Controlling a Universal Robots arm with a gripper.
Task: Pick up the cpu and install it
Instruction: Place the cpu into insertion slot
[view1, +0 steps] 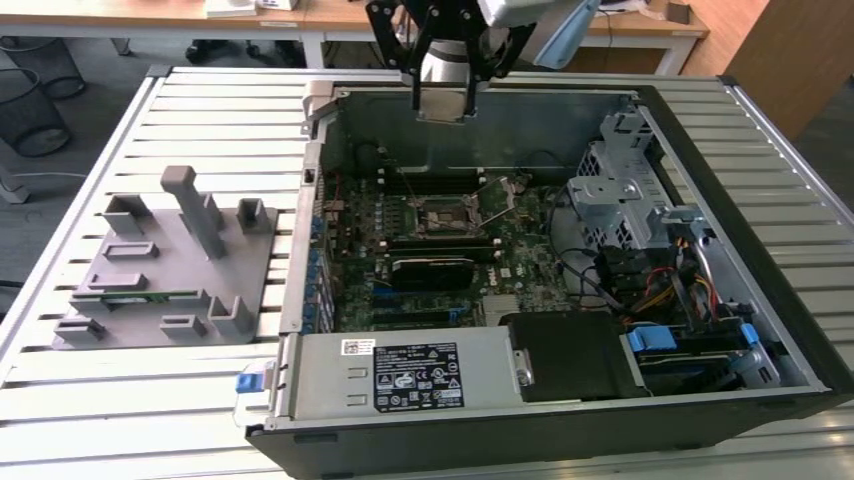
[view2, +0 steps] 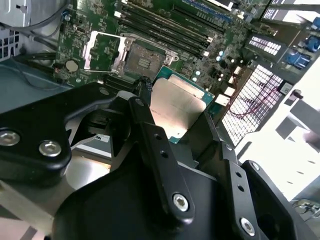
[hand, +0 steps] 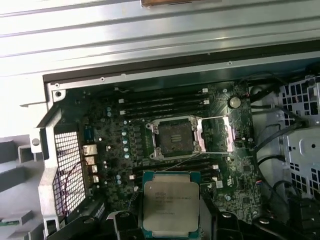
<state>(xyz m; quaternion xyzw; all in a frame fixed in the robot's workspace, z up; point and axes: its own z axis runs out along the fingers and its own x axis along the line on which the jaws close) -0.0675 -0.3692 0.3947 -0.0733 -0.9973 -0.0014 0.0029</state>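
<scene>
**CPU in hand, above the open case**

- My pincer (view1: 445, 112) is closed on the cpu (hand: 171, 205). One finger (view2: 150, 135) presses each of two opposite edges. The chip's silver-grey top faces the first wrist view.
- The chip hangs in the air, touching nothing but my fingers.
- The socket (hand: 175, 139) lies below me and well apart from the chip, on the motherboard inside the computer case (view1: 534, 125). Its metal frame (hand: 215, 135) is swung open to one side, and the seat looks bare.
- The grey parts holder (view1: 160, 260) sits on the tabletop (view1: 200, 120), off to the side of the case and far from my pincer.

Step, as I judge it: the pick-up is done and the carry to the socket is in hand. Install not yet begun.

What seating calls for, by my reckoning: chip square to the socket, corners and notches matched, and a flat, gentle descent. Any tilt risks the contacts. I cannot tell the chip's keying from here.
</scene>
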